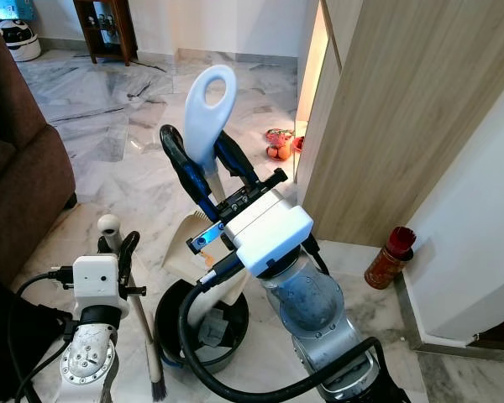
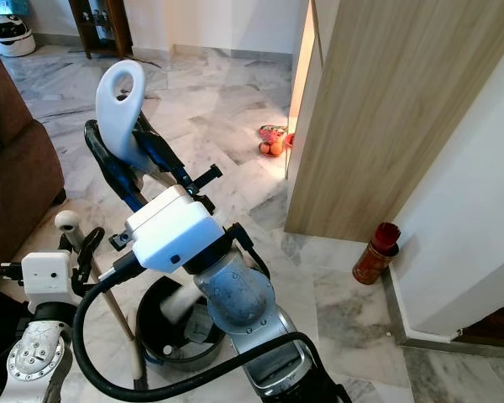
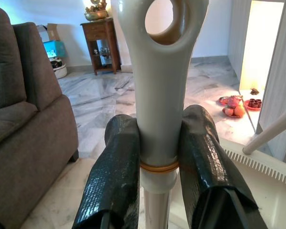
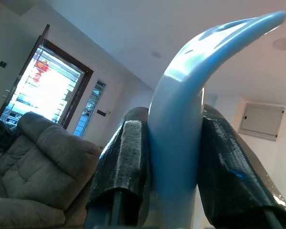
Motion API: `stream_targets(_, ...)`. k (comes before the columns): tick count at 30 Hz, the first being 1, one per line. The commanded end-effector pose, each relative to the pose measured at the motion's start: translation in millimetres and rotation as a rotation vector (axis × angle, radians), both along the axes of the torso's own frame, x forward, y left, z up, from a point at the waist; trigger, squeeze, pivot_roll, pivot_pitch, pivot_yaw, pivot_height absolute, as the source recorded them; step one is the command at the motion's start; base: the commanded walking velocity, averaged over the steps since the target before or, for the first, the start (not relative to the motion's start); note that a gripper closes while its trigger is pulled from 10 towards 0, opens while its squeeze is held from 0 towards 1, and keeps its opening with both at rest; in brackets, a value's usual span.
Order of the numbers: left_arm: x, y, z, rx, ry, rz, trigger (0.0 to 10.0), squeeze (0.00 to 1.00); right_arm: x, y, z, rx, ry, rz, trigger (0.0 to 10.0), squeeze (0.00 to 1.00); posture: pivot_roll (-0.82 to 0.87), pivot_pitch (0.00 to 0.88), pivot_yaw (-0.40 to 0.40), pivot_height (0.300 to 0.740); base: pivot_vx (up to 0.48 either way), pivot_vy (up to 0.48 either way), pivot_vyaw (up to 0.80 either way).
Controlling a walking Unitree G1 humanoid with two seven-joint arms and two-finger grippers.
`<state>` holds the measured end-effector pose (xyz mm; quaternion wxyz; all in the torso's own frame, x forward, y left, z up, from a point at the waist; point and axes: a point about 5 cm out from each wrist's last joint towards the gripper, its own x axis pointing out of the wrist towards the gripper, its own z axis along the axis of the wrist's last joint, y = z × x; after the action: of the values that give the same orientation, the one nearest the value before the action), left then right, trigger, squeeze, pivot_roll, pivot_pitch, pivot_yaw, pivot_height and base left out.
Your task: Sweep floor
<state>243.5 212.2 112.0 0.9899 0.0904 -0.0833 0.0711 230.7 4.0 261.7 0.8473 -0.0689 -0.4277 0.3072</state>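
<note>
My right gripper is raised in front of me and shut on the pale blue-white dustpan handle, whose loop end sticks up above the fingers. The cream pan hangs tilted over a black bin on the floor. At the lower left my left gripper is shut on the broom handle just below its rounded top with a hole. The broom's dark bristles rest on the floor beside the bin.
A brown sofa stands on the left. A wooden cabinet side and a white wall close the right, with a red tin at their foot. Fruit offerings lie by the lit gap. Marble floor stretches ahead to a wooden side table.
</note>
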Motion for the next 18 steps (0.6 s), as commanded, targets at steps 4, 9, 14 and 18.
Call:
stream_targets(4,2.6,-3.6,8,0.019,-0.046,-0.017,10.0,0.0,-11.1,-1.9,15,0.034,-0.107,0.015,10.0,0.0,0.15,0.082,-0.041,0.74,0.0,0.0,0.0)
stream_targets(9,2.7,-3.8,8,0.019,-0.046,-0.019,10.0,0.0,-8.2,-3.3,14,0.029,-0.107,-0.014,10.0,0.0,0.15,0.083,-0.042,0.74,0.0,0.0,0.0)
stream_targets(14,3.5,-4.9,8,0.017,-0.043,-0.023,10.0,0.0,11.2,-20.1,10,0.066,-0.051,-0.123,10.0,0.0,0.15,0.082,-0.041,0.74,0.0,0.0,0.0)
stream_targets(18,3.7,-5.6,7,0.016,-0.041,-0.026,10.0,0.0,33.5,-49.1,6,0.034,-0.053,-0.295,10.0,0.0,0.15,0.082,-0.041,0.74,0.0,0.0,0.0)
